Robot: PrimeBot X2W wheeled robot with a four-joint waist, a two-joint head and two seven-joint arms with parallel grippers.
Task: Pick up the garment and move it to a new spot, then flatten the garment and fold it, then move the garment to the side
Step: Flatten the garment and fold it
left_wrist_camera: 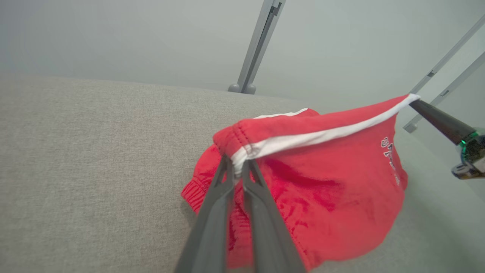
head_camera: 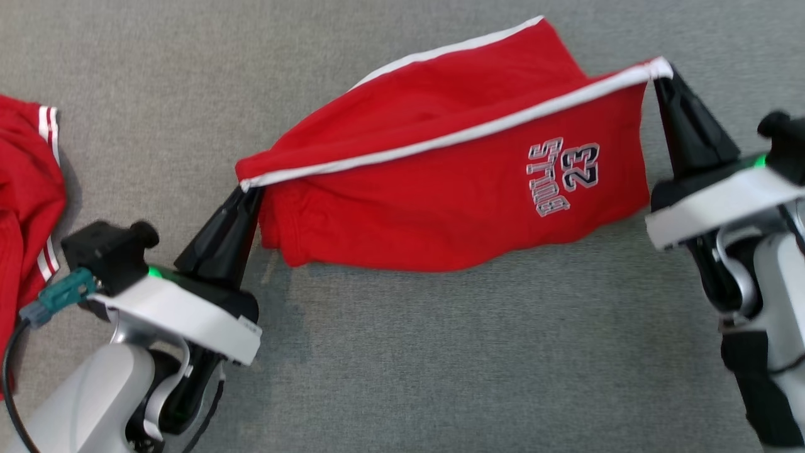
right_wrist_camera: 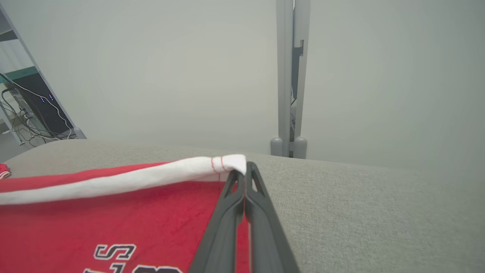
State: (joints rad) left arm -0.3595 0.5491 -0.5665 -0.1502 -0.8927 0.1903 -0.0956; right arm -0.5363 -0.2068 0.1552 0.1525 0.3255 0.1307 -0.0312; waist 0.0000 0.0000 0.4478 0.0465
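Note:
A pair of red shorts point(head_camera: 440, 189) with white trim and a "23" print hangs stretched between my two grippers above the grey fabric surface point(head_camera: 440, 352). My left gripper point(head_camera: 250, 187) is shut on the left end of the white-trimmed edge; the left wrist view shows its tips point(left_wrist_camera: 238, 163) pinching the trim of the shorts point(left_wrist_camera: 322, 182). My right gripper point(head_camera: 658, 68) is shut on the right corner, seen in its wrist view point(right_wrist_camera: 244, 170) clamping the white hem of the shorts point(right_wrist_camera: 113, 216). The lower part of the shorts sags onto the surface.
Another red garment with white stripes point(head_camera: 25, 207) lies at the far left edge. A grey upright post point(right_wrist_camera: 290, 76) stands behind the surface against a pale wall. Cables and dark equipment point(right_wrist_camera: 34, 102) sit off the far left.

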